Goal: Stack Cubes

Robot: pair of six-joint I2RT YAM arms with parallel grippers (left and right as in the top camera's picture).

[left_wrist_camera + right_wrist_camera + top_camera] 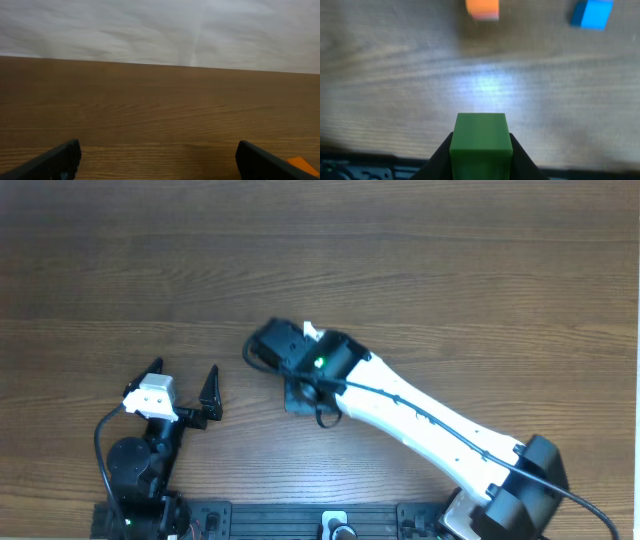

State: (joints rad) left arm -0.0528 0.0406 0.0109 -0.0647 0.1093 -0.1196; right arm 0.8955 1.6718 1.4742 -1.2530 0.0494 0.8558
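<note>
Facing wall across wooden table, left fingers gape; right fingers clamp green cube.

no legible txt, no labels, no nos.

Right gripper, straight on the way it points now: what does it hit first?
Likely the bare table, with the held green cube touching first; the orange cube lies farther on. Depth is unclear.

White right arm, black cable and joints, green light; black left arm, white wrist block, black fingers
</note>
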